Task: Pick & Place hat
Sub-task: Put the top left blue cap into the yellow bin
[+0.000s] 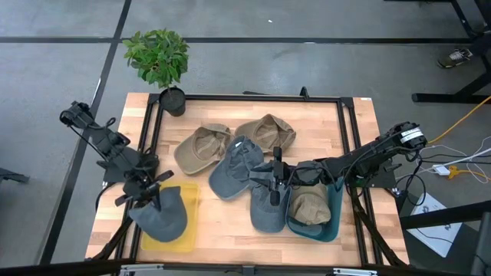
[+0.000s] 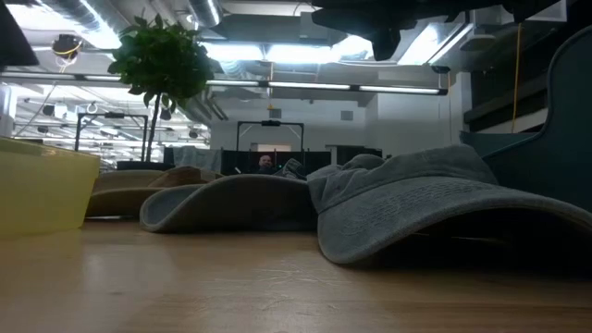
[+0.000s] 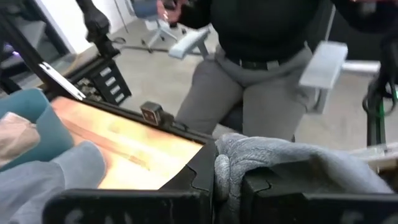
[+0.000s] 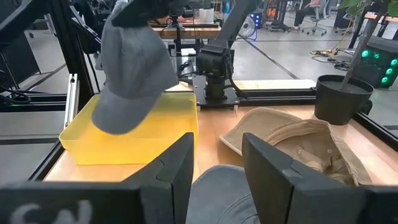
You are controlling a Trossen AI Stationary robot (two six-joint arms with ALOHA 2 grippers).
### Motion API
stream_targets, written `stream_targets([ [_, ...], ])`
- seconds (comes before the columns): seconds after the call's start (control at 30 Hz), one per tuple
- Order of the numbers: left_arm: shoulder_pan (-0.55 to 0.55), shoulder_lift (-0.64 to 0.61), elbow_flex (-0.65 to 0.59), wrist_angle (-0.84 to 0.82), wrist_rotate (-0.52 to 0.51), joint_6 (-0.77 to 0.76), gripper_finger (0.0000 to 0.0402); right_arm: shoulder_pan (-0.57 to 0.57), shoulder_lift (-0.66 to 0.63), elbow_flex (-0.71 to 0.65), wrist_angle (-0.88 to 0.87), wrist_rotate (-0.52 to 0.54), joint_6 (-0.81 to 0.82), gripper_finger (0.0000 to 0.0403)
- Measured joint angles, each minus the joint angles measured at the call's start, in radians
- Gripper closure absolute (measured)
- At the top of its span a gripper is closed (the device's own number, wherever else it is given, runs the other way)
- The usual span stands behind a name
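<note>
Hat (image 1: pixel 159 215), a grey cap, hangs from the left claw (image 1: pixel 146 193) above the yellow bin (image 1: pixel 188 230) at the near left corner of the bench (image 1: pixel 230 234). The left claw is pinched tight on a fold of the cap's grey cloth, as the left wrist view shows (image 3: pixel 261 155). From the right wrist view the cap (image 4: pixel 134 68) dangles clear over the bin (image 4: pixel 81 146), not yet resting in it.

The main risk, as I judge it, is a poor drop. The hold is on a small bunch of cloth, so the cap may swing or twist as it is let go, and part of it could land on the bin's wall and slide out onto the bench. Cloth could also snag on the fingers and come back up with the arm.

The cap hangs with its long axis running roughly up and down, its bulk and lower edge toward the bin and the gripped fold at the top; which end is the brim I cannot tell.

The right claw (image 1: pixel 275 178) waits over the middle of the bench among other caps, tan (image 1: pixel 265 132) and grey (image 1: pixel 234 167), its fingers (image 4: pixel 180 165) parted with nothing between them.
</note>
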Motion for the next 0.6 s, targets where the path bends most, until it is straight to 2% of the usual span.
stream_targets([
  [0.13, 0.0, 0.029, 0.0, -0.027, 0.013, 0.043, 0.0385, 0.0, 0.0, 0.0, 0.0, 0.0, 0.0, 0.0268],
  [0.6, 0.0, 0.191, 0.0, -0.031, 0.011, 0.036, 0.0384, 0.0, 0.0, 0.0, 0.0, 0.0, -0.005, 0.0268],
])
